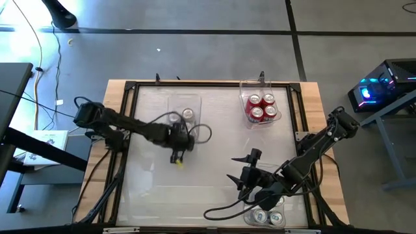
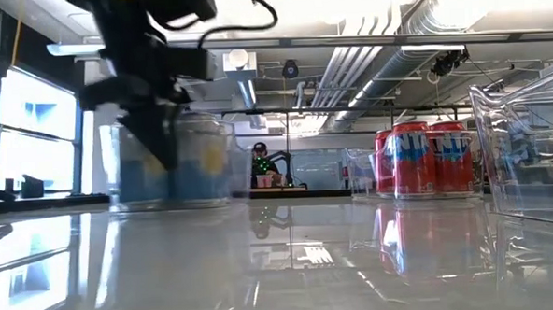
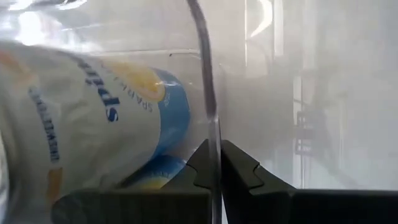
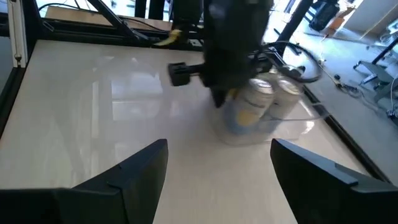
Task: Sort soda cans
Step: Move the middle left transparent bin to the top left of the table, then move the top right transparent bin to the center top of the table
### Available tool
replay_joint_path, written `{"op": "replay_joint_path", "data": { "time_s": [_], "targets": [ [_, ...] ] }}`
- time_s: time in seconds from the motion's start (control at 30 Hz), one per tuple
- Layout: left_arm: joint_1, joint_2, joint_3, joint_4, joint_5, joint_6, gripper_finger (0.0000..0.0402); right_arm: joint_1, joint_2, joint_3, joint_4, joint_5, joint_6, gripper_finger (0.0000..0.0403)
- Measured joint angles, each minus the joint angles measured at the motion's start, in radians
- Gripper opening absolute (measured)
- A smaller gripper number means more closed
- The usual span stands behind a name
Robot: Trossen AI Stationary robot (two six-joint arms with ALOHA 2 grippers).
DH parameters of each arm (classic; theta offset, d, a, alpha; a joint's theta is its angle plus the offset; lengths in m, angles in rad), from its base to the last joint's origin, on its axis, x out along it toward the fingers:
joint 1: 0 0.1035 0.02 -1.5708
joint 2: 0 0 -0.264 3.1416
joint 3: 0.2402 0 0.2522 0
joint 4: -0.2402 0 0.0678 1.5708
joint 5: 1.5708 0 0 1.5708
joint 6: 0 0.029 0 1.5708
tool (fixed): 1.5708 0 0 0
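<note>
While both dark arms reach in over a glossy white worktop (image 1: 214, 149) framed in black bars on pale wood, the soda cans sit sorted into clear plastic bins.

The left gripper (image 1: 179, 148) hangs near the middle of the worktop, toward the left edge, at the near wall of a transparent rectangular bin (image 1: 184, 114). Its jaws are clenched on that thin, curved plastic wall, which the left wrist view shows running straight down between the two dark fingers (image 3: 242, 171). Inside this bin stand silver-grey cans (image 3: 87, 124) with blue and yellow printing, smooth metal cylinders; from above two silver tops show. The low view shows the blue and yellow bodies blurred through the plastic.

Four red cans (image 1: 261, 106) with round silver tops stand packed in a square in a second clear bin (image 1: 255, 84) near the far right corner. In the low view they are upright, glossy red with white lettering.

The right gripper (image 1: 249, 170) hovers above the worktop toward the near right corner, its jaws released and spread wide, grasping nothing. Just beside it, at the near edge, a third clear bin (image 1: 247, 218) holds more cans with silver tops (image 1: 261, 216), partly hidden by the arm.
</note>
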Motion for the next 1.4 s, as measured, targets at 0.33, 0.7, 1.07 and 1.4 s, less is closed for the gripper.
{"op": "replay_joint_path", "data": {
  "time_s": [0.33,0.7,1.07,1.4],
  "targets": [
    [0.180,0.000,-0.022,0.136,0.048,0.122,0.0003,-0.069,-0.074,0.001,-0.325,-0.138,0.291,0.0279],
    [0.203,-0.003,-0.034,0.164,0.055,0.121,0.0041,-0.302,-0.159,0.001,-0.661,-0.466,0.140,0.0279],
    [0.203,-0.003,-0.034,0.220,0.071,0.076,0.0175,-0.591,-0.160,-0.076,-0.721,-0.649,-0.216,0.0279],
    [0.183,-0.003,0.064,0.205,0.075,0.068,0.0209,-0.773,-0.160,-0.274,-0.649,-0.671,-0.364,0.0279]
  ]
}}
